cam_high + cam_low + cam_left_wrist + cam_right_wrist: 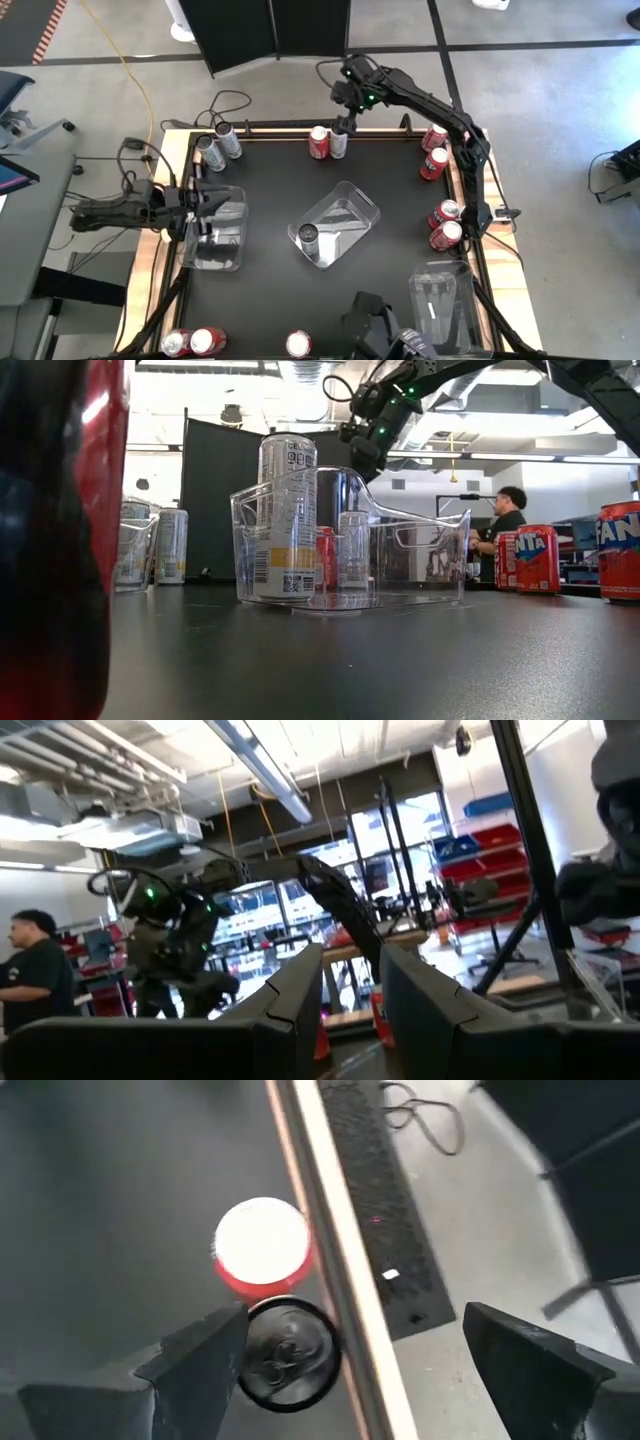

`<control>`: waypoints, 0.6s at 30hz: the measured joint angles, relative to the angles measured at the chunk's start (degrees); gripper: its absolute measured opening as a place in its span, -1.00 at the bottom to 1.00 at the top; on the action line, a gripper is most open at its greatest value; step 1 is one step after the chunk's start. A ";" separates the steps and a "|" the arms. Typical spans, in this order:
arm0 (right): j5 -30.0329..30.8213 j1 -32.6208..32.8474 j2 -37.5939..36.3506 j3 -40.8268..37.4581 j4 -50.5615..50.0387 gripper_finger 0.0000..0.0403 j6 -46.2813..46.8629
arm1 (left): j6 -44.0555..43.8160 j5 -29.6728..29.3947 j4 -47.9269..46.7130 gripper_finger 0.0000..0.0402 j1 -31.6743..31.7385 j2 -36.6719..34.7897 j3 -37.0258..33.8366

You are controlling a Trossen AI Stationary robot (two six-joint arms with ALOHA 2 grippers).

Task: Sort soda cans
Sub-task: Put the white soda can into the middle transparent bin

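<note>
A blurred red can [60, 510] is looming nearest, while the right pincer [340, 125], spread wide, is hanging above a dark-topped can [288, 1352] for grasping.

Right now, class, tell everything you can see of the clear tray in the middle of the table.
The clear tray is a see-through, plastic-looking rectangular bin with raised walls and cut-out handles at its ends. It sits flat on the black table, turned diagonally to the table's edges. One silver can with a dark top stands upright inside, in the corner nearest the camera side. Neither end effector touches it.
</note>
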 joint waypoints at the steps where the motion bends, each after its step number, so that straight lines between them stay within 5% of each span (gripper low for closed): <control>1: 0.42 0.15 -0.01 0.00 0.04 0.91 0.36 | 0.00 0.00 -0.02 -0.50 0.01 0.44 0.01; 11: -1.13 -0.37 0.08 -1.03 -5.06 0.92 3.35 | -0.09 0.00 0.14 -0.50 0.02 2.69 0.01; 18: 7.95 0.18 -0.03 -0.98 4.01 0.93 1.86 | -1.04 0.00 0.12 -0.50 0.00 2.67 0.01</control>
